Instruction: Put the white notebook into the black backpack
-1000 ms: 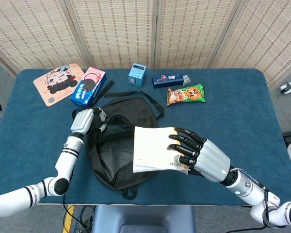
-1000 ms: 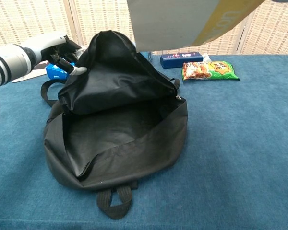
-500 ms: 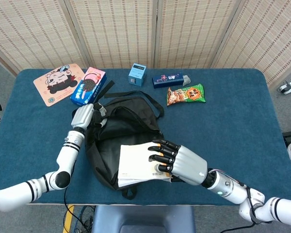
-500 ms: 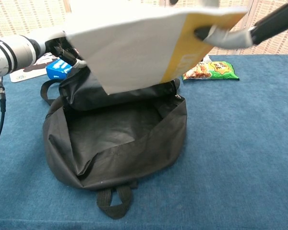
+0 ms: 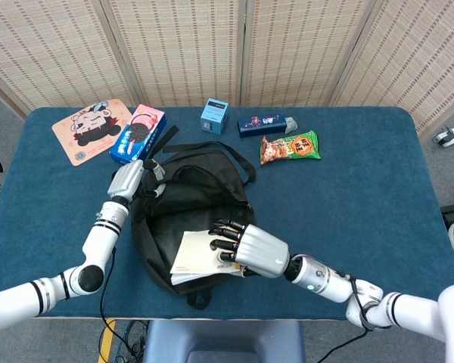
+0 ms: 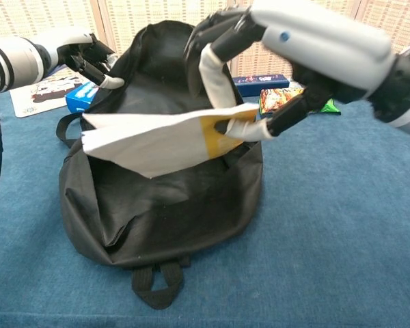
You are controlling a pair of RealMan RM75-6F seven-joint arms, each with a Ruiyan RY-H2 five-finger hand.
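— Where's the notebook [image 6: 150,140] now?

— At the mouth of the backpack [image 5: 183,219]; my right hand [image 5: 246,248] grips it at the yellow-striped end, fingers over the top and the thumb beneath; the far end is still above the opening, and from the chest camera most of the cover shows above the lining, so I'd say it isn't in yet.

— And the left?

— My left hand [image 5: 129,180] is at the upper flap, near the back rim; its fingers [image 6: 96,63] are curled on the black fabric, holding the flap up so the bag gapes.

— How far along, then?

— More than halfway, I judge; the bag is open and the book is over the cavity; what's left is to slide it down, let go, and draw the right hand out; the left can drop the flap after.

— Anything in the way?

— The snacks and boxes sit well behind the bag; the one risk I see is a corner catching the lining.
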